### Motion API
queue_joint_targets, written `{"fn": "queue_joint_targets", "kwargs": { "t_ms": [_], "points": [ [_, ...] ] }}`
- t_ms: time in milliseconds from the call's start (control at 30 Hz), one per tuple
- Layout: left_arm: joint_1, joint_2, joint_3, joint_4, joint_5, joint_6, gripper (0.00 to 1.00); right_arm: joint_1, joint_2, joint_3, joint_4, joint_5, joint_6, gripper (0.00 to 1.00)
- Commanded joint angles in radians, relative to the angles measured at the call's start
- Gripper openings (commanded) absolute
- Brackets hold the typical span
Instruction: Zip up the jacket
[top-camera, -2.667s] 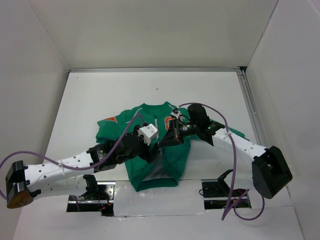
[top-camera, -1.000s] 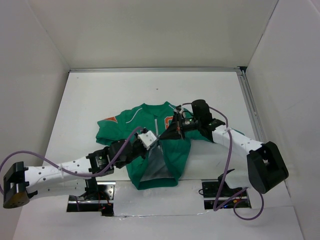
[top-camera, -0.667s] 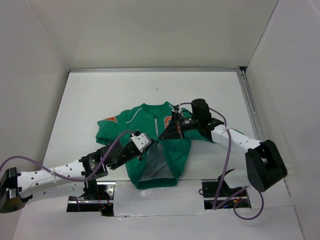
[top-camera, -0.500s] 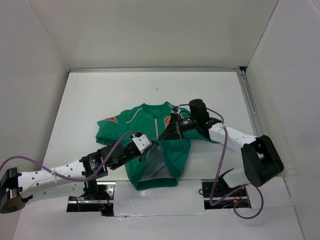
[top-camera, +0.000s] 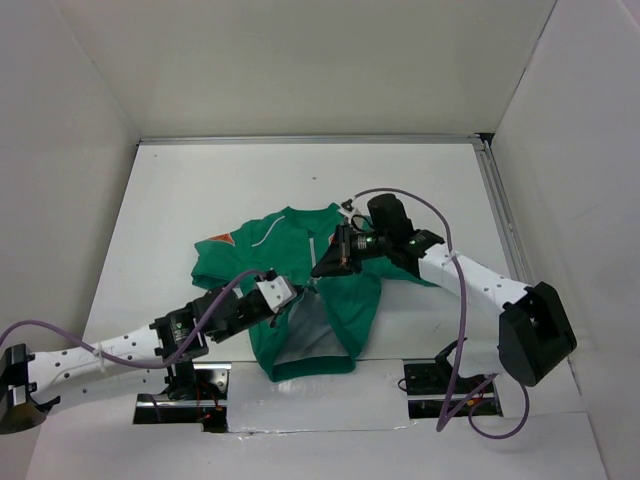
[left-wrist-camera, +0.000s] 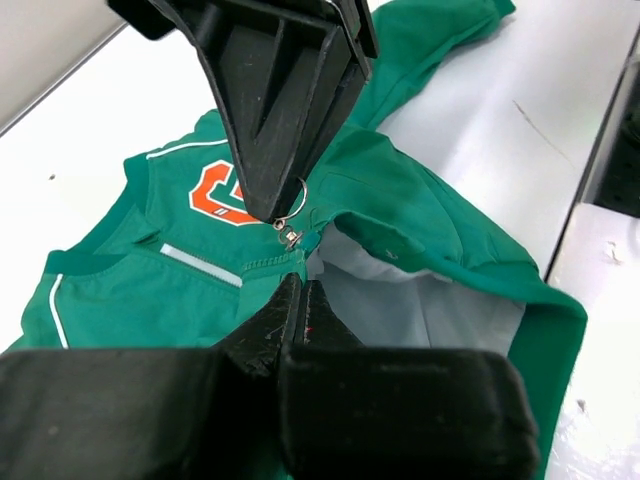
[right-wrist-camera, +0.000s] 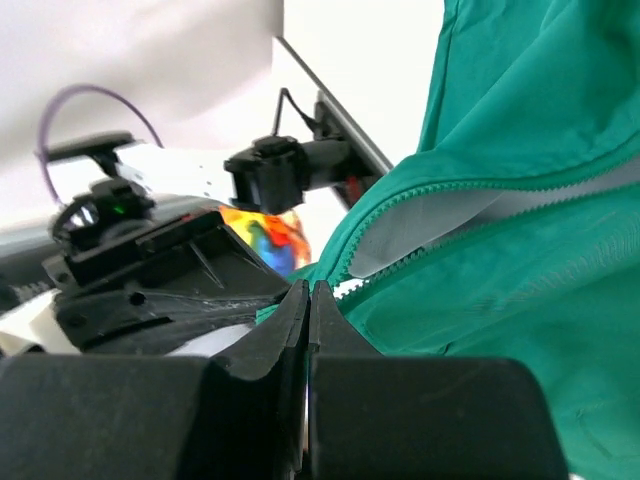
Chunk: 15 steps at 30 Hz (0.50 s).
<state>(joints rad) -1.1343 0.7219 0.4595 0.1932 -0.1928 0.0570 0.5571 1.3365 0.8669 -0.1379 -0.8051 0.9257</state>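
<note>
The green jacket (top-camera: 265, 245) lies flat mid-table, collar to the far side, with an orange G (left-wrist-camera: 212, 192) on its chest. Its lower front gapes and shows grey lining (left-wrist-camera: 420, 305). My right gripper (top-camera: 320, 269) comes in from the right side, shut on the ring pull (left-wrist-camera: 292, 208) of the zip slider (left-wrist-camera: 291, 237). My left gripper (left-wrist-camera: 297, 281) is shut just below the slider, pinching the jacket's front edge. In the right wrist view the right gripper (right-wrist-camera: 308, 288) sits shut beside the open zip teeth (right-wrist-camera: 470, 235).
White walls box in the table on three sides. A metal rail (top-camera: 495, 200) runs along the far and right edges. Arm mounting plates (top-camera: 180, 395) sit at the near edge, and purple cables (top-camera: 455, 300) loop off both arms.
The left arm has closed its gripper on the jacket. The right gripper has shifted slightly toward the far side.
</note>
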Motion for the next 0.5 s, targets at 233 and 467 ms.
{"fn": "queue_joint_targets", "kwargs": {
  "t_ms": [233,467],
  "points": [
    [-0.032,-0.072,0.134,-0.110,-0.034,-0.248,0.56,0.024,-0.117,-0.094,0.167,0.310,-0.174,0.00],
    [-0.033,-0.053,0.202,-0.408,0.097,-0.709,0.85,0.142,-0.263,-0.206,0.187,0.486,-0.179,0.00]
  ]
}}
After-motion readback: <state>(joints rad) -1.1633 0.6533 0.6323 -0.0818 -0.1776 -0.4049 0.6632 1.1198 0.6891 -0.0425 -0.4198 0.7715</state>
